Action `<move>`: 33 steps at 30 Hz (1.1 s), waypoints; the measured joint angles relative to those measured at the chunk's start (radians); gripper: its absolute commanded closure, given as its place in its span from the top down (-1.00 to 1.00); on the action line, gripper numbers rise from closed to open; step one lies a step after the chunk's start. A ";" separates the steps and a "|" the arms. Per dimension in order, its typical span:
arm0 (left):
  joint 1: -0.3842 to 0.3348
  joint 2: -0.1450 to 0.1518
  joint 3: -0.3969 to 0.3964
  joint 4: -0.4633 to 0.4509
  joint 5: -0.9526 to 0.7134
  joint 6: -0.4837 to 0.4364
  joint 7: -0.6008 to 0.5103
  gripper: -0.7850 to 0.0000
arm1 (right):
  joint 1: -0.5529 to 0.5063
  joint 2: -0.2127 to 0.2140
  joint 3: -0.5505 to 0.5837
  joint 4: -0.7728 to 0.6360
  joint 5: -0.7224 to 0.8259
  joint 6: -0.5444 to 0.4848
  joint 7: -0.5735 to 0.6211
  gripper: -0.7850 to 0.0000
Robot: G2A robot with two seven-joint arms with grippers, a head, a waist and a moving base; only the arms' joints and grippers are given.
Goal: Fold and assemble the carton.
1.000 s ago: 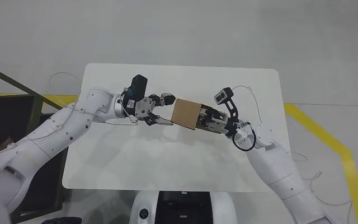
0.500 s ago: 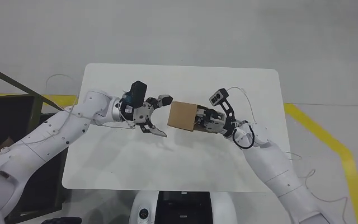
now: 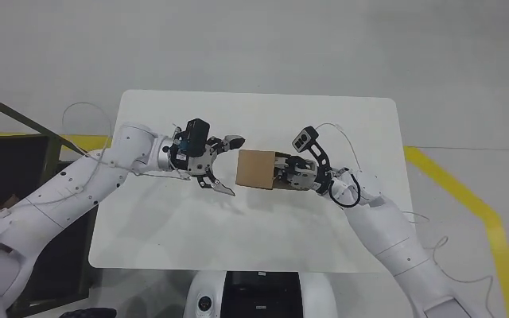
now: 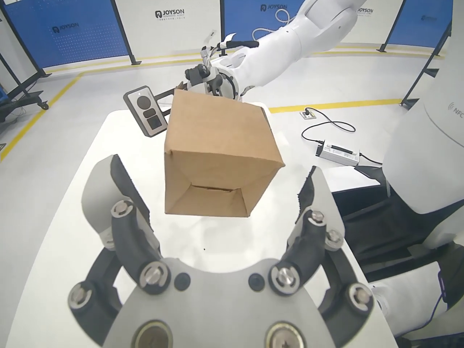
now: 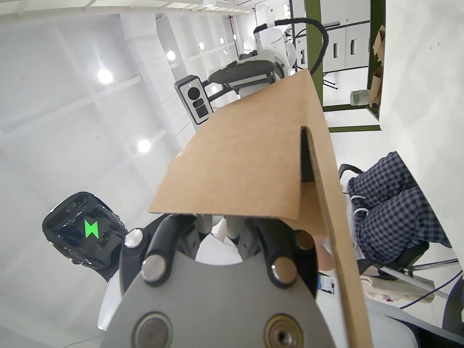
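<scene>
A brown cardboard carton (image 3: 256,168) hangs above the middle of the white table (image 3: 318,230). My right gripper (image 3: 280,172) is shut on the wall at its right end. In the right wrist view the carton (image 5: 246,161) stretches away from the right gripper (image 5: 232,226), with one flap edge standing beside it. My left gripper (image 3: 227,165) is open just left of the carton, not touching it. In the left wrist view the carton (image 4: 217,153) shows its folded end flaps between the spread fingers (image 4: 123,190) of the left gripper (image 4: 214,167).
A dark rack (image 3: 24,159) stands off the table's left edge. A thin cable (image 3: 350,131) loops over the table by the right arm. On the floor beyond the table lie a power adapter (image 4: 339,153) and its cord.
The right arm has carried the carton a little to the left and turned it level. The left gripper's fingers have spread wider and come off the carton's left end.
</scene>
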 measured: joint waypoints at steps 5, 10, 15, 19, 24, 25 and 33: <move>0.005 -0.009 -0.003 0.002 0.041 0.000 0.030 1.00 | 0.001 -0.001 0.005 0.000 -0.008 0.023 0.000 -1.00; 0.006 -0.025 0.005 0.017 0.052 0.000 0.037 1.00 | 0.001 -0.003 0.009 -0.007 -0.020 0.038 0.001 -1.00; 0.000 -0.041 0.010 0.024 0.055 0.000 0.036 1.00 | -0.001 -0.004 0.013 -0.011 -0.033 0.051 0.001 -1.00; -0.005 -0.049 0.011 0.031 0.059 0.000 0.038 1.00 | -0.003 -0.005 0.016 -0.013 -0.039 0.057 0.003 -1.00; -0.006 -0.058 0.015 0.037 0.066 0.000 0.038 0.84 | -0.008 -0.007 0.019 -0.015 -0.045 0.062 0.000 -1.00; -0.006 -0.059 0.014 0.040 0.066 0.000 0.038 0.68 | -0.008 -0.007 0.020 -0.016 -0.047 0.063 0.001 -1.00; 0.001 -0.066 0.007 0.051 0.061 0.000 0.034 -0.12 | -0.012 -0.009 0.025 -0.021 -0.056 0.073 0.005 -1.00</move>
